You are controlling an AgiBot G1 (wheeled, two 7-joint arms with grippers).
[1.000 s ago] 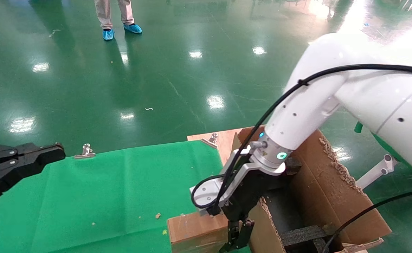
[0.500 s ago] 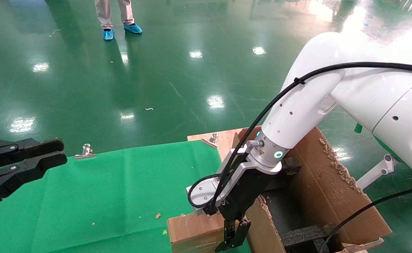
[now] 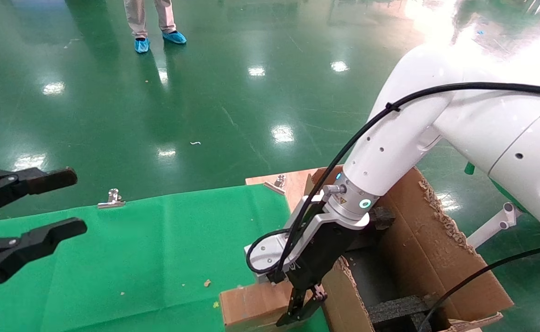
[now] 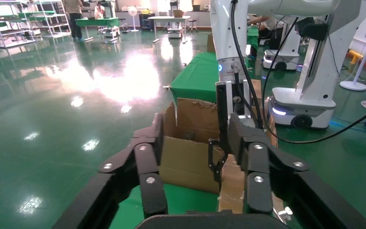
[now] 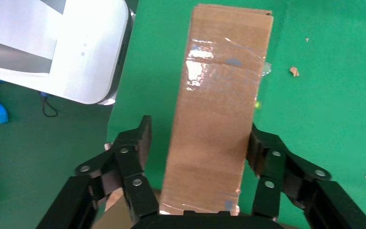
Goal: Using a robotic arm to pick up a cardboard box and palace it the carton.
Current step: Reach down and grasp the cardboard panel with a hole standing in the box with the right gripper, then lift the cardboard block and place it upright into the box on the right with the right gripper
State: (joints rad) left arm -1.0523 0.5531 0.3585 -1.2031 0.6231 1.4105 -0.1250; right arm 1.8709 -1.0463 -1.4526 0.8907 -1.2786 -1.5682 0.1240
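Progress first: pick not yet made, so your grasp, lift and drop into the carton (image 3: 417,249) are all left, as I judge it. Head view: your right gripper (image 3: 300,309) on the robotic arm (image 3: 390,143) is low at 6 o'clock, fingers spread over the cardboard box (image 3: 247,304), which lies on the green cloth (image 3: 159,249) just beside the carton's near wall; left gripper (image 3: 30,221) is at 9 o'clock, fingers partly apart, holding nothing. Left wrist view: its black fingers (image 4: 145,176) frame the carton (image 4: 190,143) and the other arm, well apart from both. Right wrist view: box (image 5: 219,119) sits between the spread fingers (image 5: 133,162), a gap on the left side only, contact can't be confirmed.
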